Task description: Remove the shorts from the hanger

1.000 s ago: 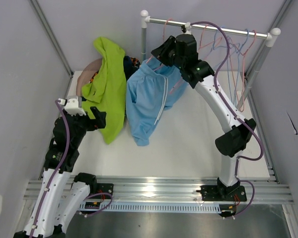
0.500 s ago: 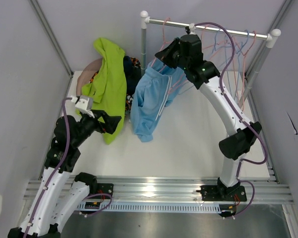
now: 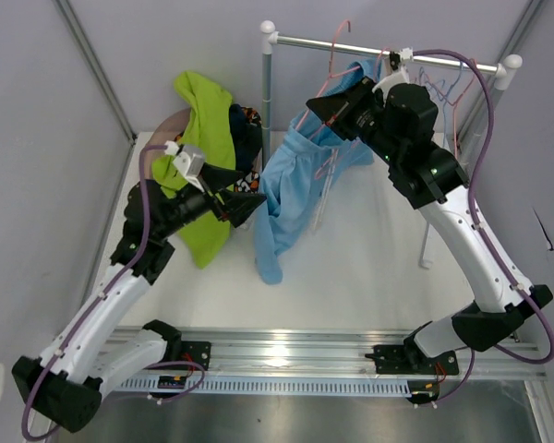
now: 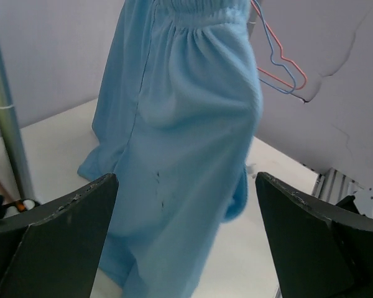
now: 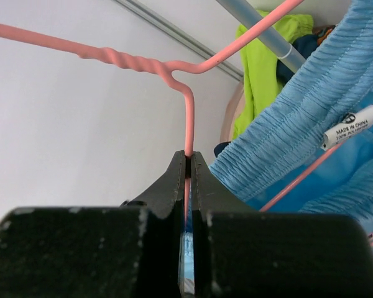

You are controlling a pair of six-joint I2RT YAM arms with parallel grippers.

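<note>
Moved: my right tool (image 3: 328, 108), pinching the pink hanger (image 5: 188, 115), has risen.
Left tool (image 3: 246, 205): wide, facing light blue shorts (image 4: 186, 112).
Next: grip them, pull free.

Grey walls (image 3: 166, 46), white table (image 3: 369, 268)

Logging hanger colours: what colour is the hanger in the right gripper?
Pink. The hanger in the right gripper shows best in the right wrist view.

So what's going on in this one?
The right gripper is shut on a pink wire hanger, holding it up with the light blue fabric shorts hanging from it. The left gripper, fingers open, points at those shorts, not gripping them. Lime green shorts lie in a heap at back left.
</note>
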